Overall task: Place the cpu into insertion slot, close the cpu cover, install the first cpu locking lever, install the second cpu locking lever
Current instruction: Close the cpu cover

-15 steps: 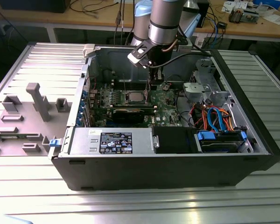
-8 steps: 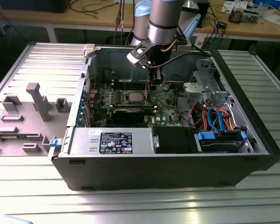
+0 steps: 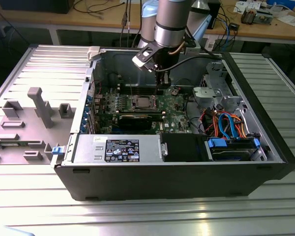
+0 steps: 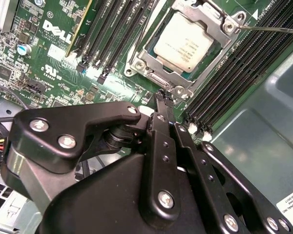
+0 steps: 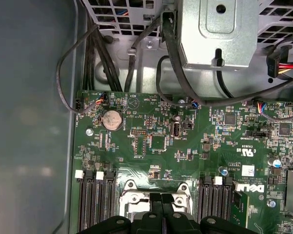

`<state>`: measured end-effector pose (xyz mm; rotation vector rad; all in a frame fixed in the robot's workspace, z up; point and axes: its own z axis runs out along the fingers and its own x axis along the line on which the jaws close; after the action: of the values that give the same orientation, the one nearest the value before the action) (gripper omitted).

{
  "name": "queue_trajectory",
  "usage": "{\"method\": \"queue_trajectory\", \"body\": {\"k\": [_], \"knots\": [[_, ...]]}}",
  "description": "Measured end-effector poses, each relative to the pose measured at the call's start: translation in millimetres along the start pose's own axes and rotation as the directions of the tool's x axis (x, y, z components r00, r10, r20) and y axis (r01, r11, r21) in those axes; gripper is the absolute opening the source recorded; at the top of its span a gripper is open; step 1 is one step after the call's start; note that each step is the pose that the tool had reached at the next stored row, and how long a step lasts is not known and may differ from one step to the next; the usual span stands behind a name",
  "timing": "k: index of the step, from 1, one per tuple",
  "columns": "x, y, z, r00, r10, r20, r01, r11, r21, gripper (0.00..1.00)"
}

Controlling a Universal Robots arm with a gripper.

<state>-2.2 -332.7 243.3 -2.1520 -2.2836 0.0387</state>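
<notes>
The cpu (image 4: 183, 43), a dull silver square chip, lies in the insertion slot (image 3: 139, 102) on the green board. The cpu cover (image 4: 155, 59), a silvery frame, lies flat around the chip. One thin wire lever (image 4: 273, 30) sticks out from a corner of the socket. Another thin lever (image 4: 145, 30) runs along its side. My gripper (image 4: 162, 97) hangs just above the board at the socket's edge, and its black fingers are pressed together. In the first wrist view the gripper (image 5: 162, 210) covers part of the slot (image 5: 136, 199). In the exterior view the gripper (image 3: 162, 86) stands to the right of the slot.
Black memory slots (image 4: 234, 73) flank the socket on both sides. A black graphics card (image 3: 137, 119) lies nearer the case front. A power supply (image 3: 119, 148), a drive cage (image 3: 219, 93) and coloured cables (image 3: 226, 123) fill the case. A grey tray with raised holders lies at the exterior view's left.
</notes>
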Motion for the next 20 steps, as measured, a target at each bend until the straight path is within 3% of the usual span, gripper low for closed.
{"method": "queue_trajectory", "body": {"k": [12, 14, 20], "knots": [[0.1, -1.0, 0.5, 1.0000, 0.000, -0.0005, 0.000, 1.0000, -0.0001, 0.11], [0.4, -5.5, 1.3, 1.0000, 0.000, -0.0003, 0.000, 1.0000, 0.0000, 0.11], [2.0, -31.7, 7.5, 1.0000, 0.000, -0.0004, 0.000, 1.0000, 0.0000, 0.11]]}}
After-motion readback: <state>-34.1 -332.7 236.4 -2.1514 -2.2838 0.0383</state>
